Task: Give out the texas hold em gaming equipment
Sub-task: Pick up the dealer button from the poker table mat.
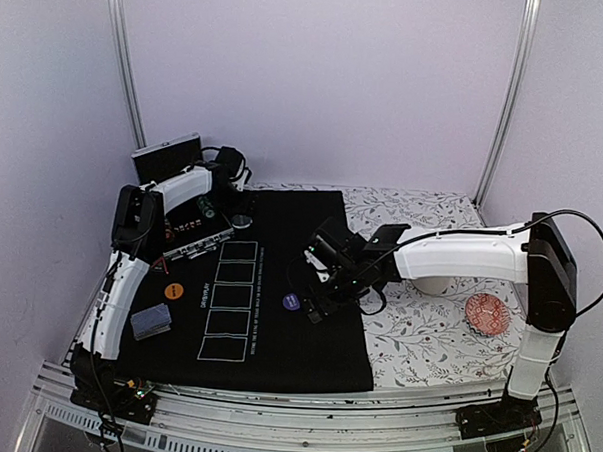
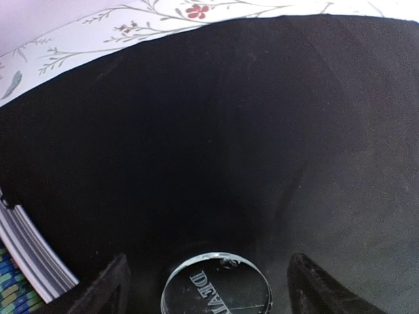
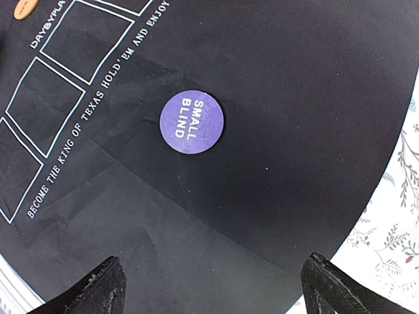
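Seems to be the step of laying small round discs out on the black mat (image 1: 276,355). See the left gripper (image 2: 208,265) spread wide at the far side of the mat, one finger on each side of the clear disc (image 2: 216,291), not pinching it. See the right gripper (image 3: 216,281) spread wide too, holding nothing, above the purple disc (image 3: 192,122) lying flat beside the row of white boxes. Next, probably: move the left gripper in over the clear disc, coming down straight and pinching gently. Only from the top view: card stack and red triangle (image 1: 160,266) near the left arm. Only from the wrist views: words on the discs, "SMALL BLIND" on purple, "DEA" on clear.
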You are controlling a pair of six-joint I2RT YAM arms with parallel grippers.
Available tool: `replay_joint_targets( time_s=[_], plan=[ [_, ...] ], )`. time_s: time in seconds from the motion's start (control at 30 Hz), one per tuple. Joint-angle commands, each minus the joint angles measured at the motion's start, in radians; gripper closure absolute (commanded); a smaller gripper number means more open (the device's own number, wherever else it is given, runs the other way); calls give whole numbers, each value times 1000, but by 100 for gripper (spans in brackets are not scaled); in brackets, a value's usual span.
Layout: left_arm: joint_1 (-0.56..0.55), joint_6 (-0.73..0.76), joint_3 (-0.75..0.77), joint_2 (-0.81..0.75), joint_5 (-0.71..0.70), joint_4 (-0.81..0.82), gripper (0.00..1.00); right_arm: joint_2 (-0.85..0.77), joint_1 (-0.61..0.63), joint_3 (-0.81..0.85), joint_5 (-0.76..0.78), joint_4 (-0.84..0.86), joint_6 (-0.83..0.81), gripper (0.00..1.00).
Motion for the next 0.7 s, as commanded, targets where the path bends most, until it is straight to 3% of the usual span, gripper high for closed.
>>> replay_joint_targets(
  time_s=[0.0,0.43,0.67],
  plan=[
    [6,58,13,30,37,-78,17,-49,-5,-2,-4,8,14,5],
    [-46,275,-17,58,-50,-298,20,-58,-4,-20,-26,18,20,5],
    [-56,278,-40,42,22,-318,34,-73,-5,-40,-29,24,25,5]
  ],
)
